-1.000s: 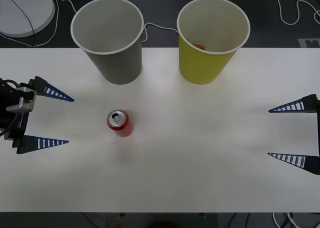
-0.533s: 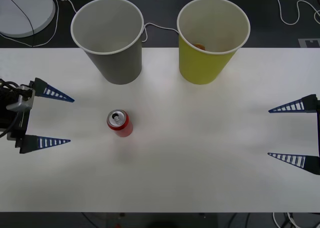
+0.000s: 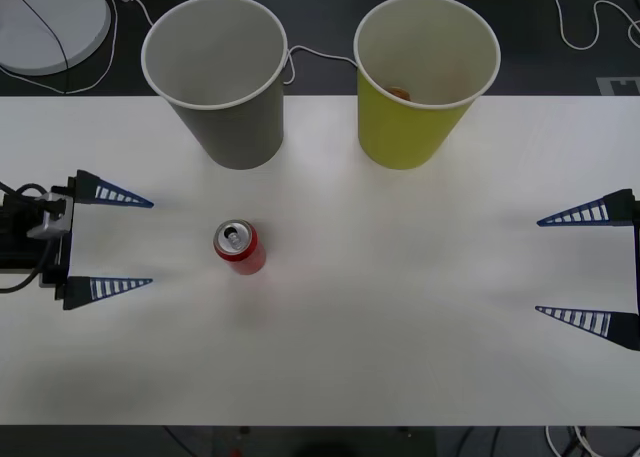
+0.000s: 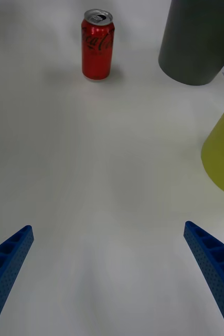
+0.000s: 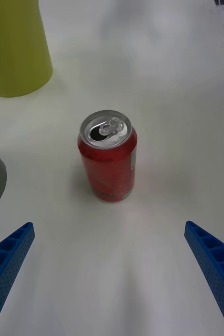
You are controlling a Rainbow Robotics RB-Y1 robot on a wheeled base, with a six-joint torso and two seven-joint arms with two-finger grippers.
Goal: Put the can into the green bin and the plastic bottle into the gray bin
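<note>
I am looking at the can standing upright on the white bench, left of centre and in front of the gray bin. It is a small red soda can with a silver top; the tab opening is showing dark, so the mouth is looking already open. In my left wrist view the can is sitting squarely between the two blue ribbed fingers, a pale label strip running down one side of it. From the right wrist view it is showing black script lettering on the red wall.

My left gripper is hovering near the bench's left edge with its fingers spread wide, pointing toward the can and apart from it, touching nothing. My right gripper is waiting at the right edge of the bench, fingers likewise spread and holding nothing, well apart from the can.

The gray bin and the green bin are standing upright side by side at the far edge of the bench, near each other but not touching. Both have white rims and pale insides. Something small and orange is lying inside the green bin; I cannot tell what it is.
</note>
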